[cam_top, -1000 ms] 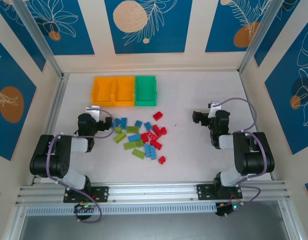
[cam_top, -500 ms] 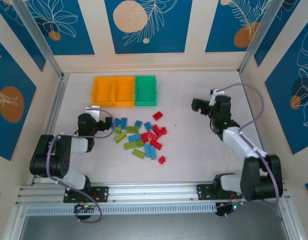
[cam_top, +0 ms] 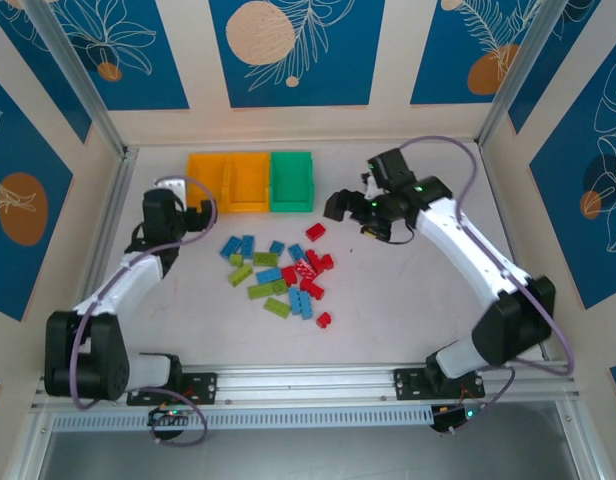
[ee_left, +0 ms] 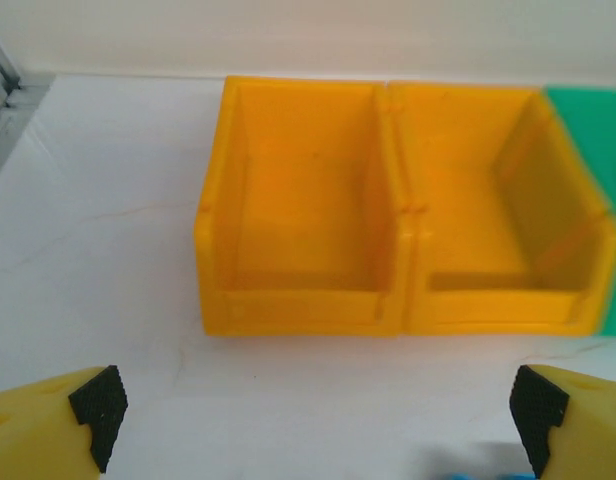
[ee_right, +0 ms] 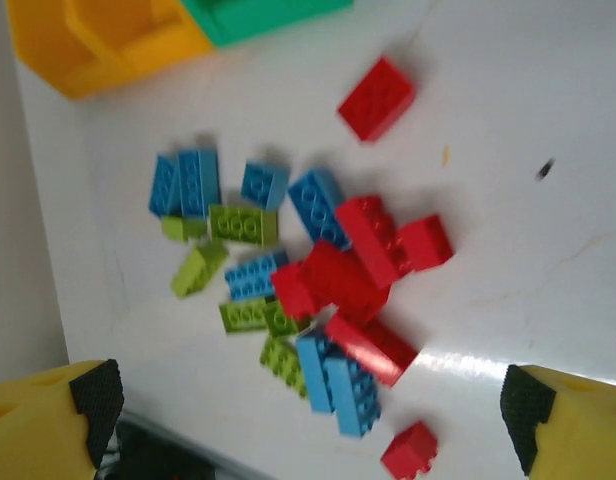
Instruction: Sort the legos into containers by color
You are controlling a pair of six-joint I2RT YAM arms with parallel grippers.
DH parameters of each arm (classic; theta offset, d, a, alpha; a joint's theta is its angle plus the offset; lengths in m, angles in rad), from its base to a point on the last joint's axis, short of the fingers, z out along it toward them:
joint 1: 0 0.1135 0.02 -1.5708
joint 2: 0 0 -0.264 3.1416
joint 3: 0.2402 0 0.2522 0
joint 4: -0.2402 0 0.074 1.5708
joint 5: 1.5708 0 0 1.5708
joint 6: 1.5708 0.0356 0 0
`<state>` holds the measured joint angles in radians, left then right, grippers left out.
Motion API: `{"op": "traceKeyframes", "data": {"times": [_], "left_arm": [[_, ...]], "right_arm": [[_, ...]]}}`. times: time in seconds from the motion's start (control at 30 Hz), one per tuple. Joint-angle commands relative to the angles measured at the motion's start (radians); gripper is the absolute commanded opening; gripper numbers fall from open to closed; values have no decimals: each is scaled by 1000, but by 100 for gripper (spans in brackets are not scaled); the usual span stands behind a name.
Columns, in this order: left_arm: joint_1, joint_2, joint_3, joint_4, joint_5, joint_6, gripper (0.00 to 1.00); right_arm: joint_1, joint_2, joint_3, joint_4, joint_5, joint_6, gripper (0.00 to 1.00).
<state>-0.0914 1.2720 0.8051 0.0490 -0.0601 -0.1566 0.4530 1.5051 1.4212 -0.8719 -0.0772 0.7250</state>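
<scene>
Our left pincer [ee_left: 316,410] stands wide and empty just before the two orange-yellow bins [ee_left: 298,310], with the green bin [cam_top: 291,181] touching them on the right. The red, blue and light green legos [cam_top: 283,275] lie loose on the surface [cam_top: 388,300] near the bins. Our right pincer [ee_right: 308,405] hangs over them, also wide and empty.

Bright, even light falls from overhead, leaving short, soft shadows. In the right wrist view the white tabletop [ee_right: 548,180] throws glare around five o'clock. The left wrist view is soft, and the bright green plastic bin [ee_left: 593,130] blurs at three o'clock.
</scene>
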Motion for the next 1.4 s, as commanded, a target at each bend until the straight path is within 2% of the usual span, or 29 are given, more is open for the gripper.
{"op": "traceKeyframes", "data": {"times": [0.0,0.1,0.23,0.3,0.43,0.5,0.73,0.9,1.03,1.23,1.37], "left_arm": [[-63,-36,137,-500,21,-250,95],[-143,-20,213,-688,29,-325,88],[-154,69,242,-793,89,-419,82],[-154,122,246,-762,106,-394,81],[-151,327,370,-820,73,-265,65],[-152,411,434,-853,61,-200,60],[-139,578,558,-910,82,-73,61],[-138,651,597,-932,141,-31,63],[-137,684,604,-928,109,-28,60],[-132,711,602,-916,2,-25,50],[-117,712,607,-919,16,-16,37]], "right_arm": [[51,78,91,-153,-41,19,99],[69,126,98,-130,-46,73,99],[73,166,106,-121,-58,129,99],[82,170,108,-122,-47,136,99],[97,156,112,-153,-18,158,99],[100,146,110,-162,-5,167,99],[93,137,116,-191,4,177,99],[92,123,101,-189,13,180,99],[92,144,116,-189,13,168,99],[92,191,168,-176,4,169,99],[95,251,257,-194,-4,152,99]]}}
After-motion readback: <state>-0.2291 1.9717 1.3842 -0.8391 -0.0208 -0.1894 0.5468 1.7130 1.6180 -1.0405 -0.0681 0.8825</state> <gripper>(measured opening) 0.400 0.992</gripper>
